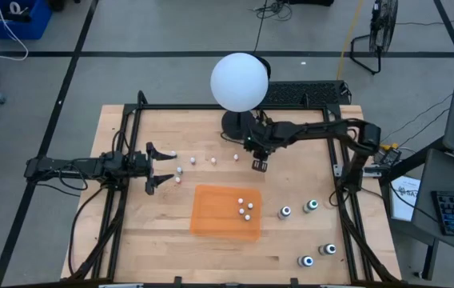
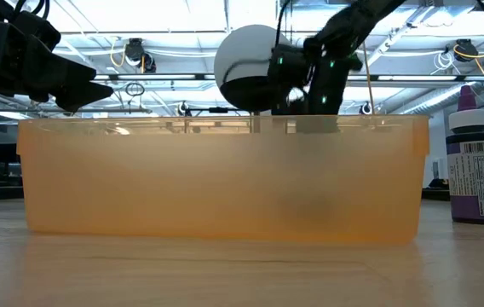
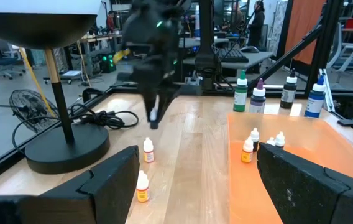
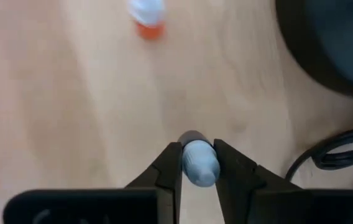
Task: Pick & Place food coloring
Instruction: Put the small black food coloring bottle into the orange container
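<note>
Right hand (image 4: 198, 163): fingers closed snug on one tiny whitish bottle (image 4: 200, 163), pinched across its body, above the bare tabletop (image 1: 307, 244) just beside the lamp base (image 1: 235, 122). In the high view this hand sits beyond the orange tray (image 1: 211, 214), not yet over it.

Left hand (image 1: 158, 168): fingers spread wide, holding nothing, waiting at the left side near a few loose small bottles (image 1: 179, 170).

Where the rest lies: four small bottles (image 1: 245, 210) already inside the tray; a short row of small ones (image 1: 212, 159) on the wood between the two hands; four larger dark bottles (image 1: 310, 206) standing on the tabletop right of the tray, well apart from it.

Handling, as judged: the little bottle looks very light, hard plastic, rounded and smooth. It will likely roll or tip if let go from high up, and could pivot or squirt out of a pinch that sits off-centre. You want the grip mid-body, as it is now. The dark bottles are taller and top-heavy; take those across the body below the cap.
</note>
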Motion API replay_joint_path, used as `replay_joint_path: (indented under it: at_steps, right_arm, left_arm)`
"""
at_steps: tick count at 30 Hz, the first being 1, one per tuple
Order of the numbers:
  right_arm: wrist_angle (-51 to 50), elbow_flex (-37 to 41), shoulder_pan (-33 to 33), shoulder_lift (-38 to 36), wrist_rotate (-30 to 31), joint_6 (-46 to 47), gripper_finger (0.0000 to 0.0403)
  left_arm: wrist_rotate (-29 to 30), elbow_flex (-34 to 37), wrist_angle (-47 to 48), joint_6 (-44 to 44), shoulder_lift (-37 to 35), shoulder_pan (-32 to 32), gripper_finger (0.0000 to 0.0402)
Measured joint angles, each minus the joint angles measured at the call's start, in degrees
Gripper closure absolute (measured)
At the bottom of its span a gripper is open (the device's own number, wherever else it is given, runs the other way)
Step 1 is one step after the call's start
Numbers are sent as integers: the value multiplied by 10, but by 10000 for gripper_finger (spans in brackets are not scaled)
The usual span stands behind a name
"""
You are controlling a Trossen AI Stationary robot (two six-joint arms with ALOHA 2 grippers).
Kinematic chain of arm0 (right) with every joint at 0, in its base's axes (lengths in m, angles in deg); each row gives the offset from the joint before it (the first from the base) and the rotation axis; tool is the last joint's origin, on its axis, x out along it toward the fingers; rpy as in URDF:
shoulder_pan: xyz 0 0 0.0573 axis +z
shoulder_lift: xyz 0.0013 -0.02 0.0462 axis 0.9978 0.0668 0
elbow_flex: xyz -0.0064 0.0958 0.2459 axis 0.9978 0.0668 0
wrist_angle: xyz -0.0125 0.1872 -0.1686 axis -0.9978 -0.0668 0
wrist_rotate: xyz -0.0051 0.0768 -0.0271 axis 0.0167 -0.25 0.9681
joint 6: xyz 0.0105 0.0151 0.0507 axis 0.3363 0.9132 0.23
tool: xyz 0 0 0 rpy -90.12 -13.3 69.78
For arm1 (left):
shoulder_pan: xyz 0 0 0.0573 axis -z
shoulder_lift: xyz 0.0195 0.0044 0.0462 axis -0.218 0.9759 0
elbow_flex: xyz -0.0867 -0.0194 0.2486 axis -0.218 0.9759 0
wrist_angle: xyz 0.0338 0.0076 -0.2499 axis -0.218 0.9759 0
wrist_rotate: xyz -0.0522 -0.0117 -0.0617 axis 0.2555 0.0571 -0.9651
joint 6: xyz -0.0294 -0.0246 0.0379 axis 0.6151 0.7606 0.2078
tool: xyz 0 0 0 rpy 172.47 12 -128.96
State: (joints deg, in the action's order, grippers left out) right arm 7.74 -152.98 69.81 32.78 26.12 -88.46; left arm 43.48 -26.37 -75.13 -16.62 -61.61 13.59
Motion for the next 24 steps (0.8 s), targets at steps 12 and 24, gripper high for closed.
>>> replay_joint_path:
  at_steps: [12,24]
  right_arm:
    - [11,-1,212,-84,48,105,346]
    - [-35,-72,296,-12,45,159,346]
  left_arm:
    - [0,0,0,0,0,0,78]
    - [0,0,0,0,0,0,78]
